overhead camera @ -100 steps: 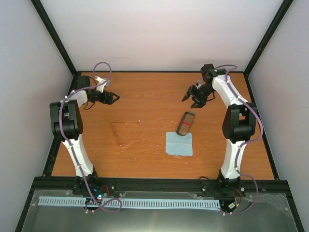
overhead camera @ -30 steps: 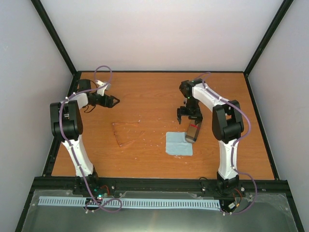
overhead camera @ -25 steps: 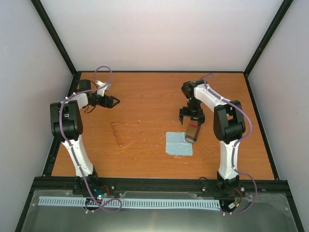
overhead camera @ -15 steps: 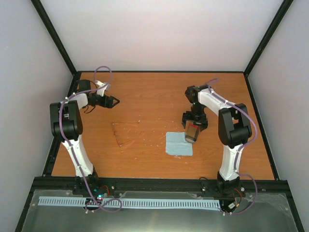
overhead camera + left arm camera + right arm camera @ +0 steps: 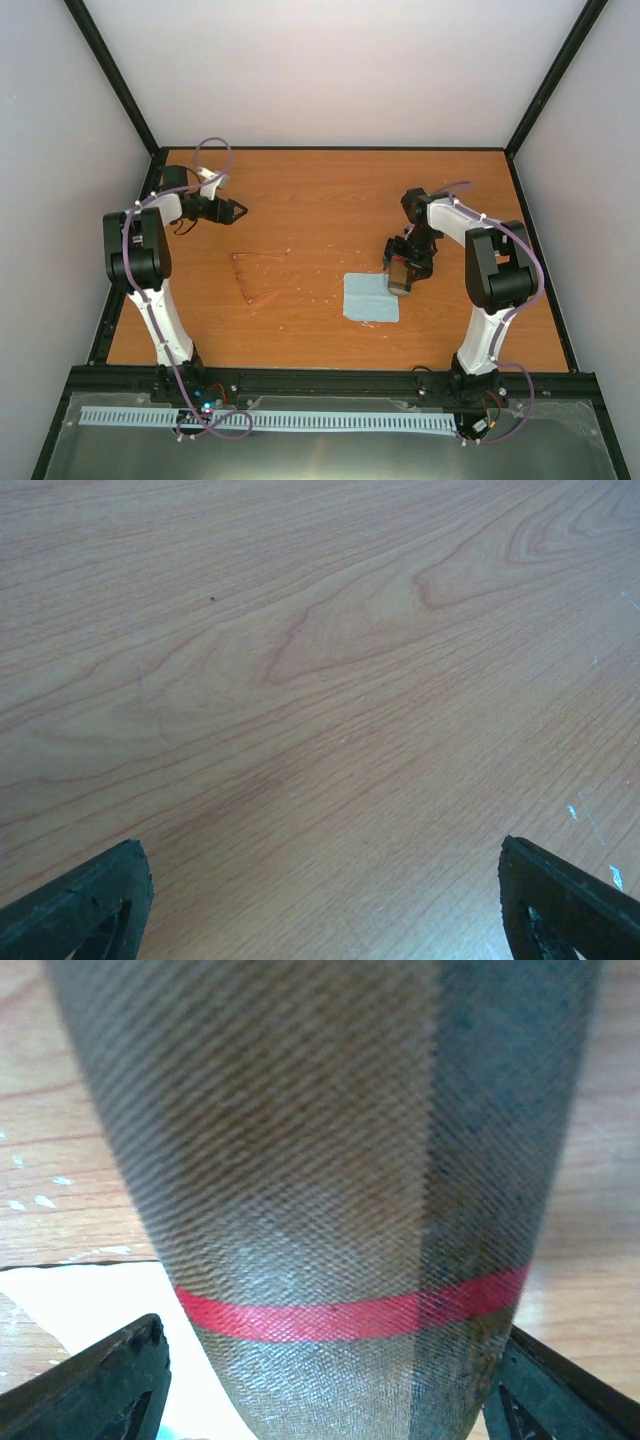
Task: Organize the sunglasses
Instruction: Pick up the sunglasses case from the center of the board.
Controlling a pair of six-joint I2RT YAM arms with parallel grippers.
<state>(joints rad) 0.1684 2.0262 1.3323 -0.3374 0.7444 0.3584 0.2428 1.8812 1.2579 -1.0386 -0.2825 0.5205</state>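
The sunglasses (image 5: 260,275) lie on the wood left of centre, thin and amber, faint against the table. The grey-and-brown striped case (image 5: 400,284) with a red band lies at the right edge of the light blue cloth (image 5: 370,297). My right gripper (image 5: 405,268) is low over the case. In the right wrist view the case (image 5: 330,1160) fills the frame between the two spread fingers of my right gripper (image 5: 330,1370), with a gap on the left side. My left gripper (image 5: 237,210) is open and empty at the far left, over bare wood (image 5: 320,730).
The cloth shows as a pale patch (image 5: 80,1305) left of the case in the right wrist view. Black frame rails (image 5: 330,378) run round the table edges. Bare wood lies between the sunglasses and the cloth.
My right arm has come forward and down over the case, which has been nudged nearer and to the right. The gripper now straddles it. The left arm has barely moved.
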